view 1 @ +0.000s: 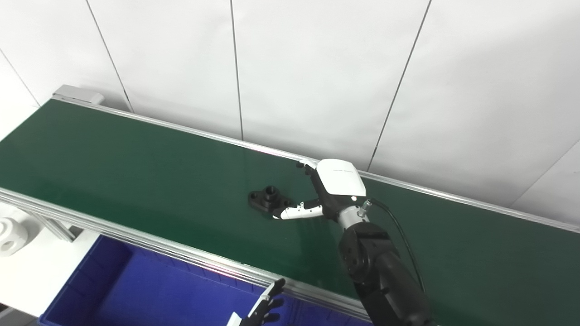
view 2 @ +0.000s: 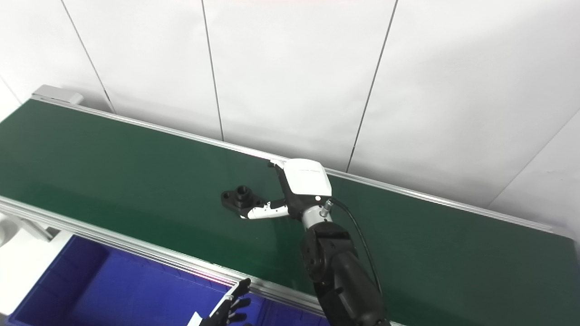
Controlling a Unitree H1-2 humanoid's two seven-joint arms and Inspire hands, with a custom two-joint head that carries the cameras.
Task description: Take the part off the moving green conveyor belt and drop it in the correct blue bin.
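Note:
A small black part (view 1: 268, 198), a flat flange with a short round boss, lies on the green conveyor belt (view 1: 136, 167) near its middle. My right hand (view 1: 333, 185), white-backed, hovers low over the belt just right of the part. It is open: the thumb (view 1: 297, 213) reaches along the part's near right edge, and the fingers curl behind toward the far rail. Nothing is held in it. Only the fingertips of my left hand (view 1: 265, 305) show at the bottom edge, spread apart above the blue bin (view 1: 136, 290).
An aluminium rail (view 1: 136, 237) runs along the belt's near edge, between the belt and the bin below. A white part (view 1: 9, 233) sits on the white surface at far left. A white panelled wall stands right behind the belt's far rail.

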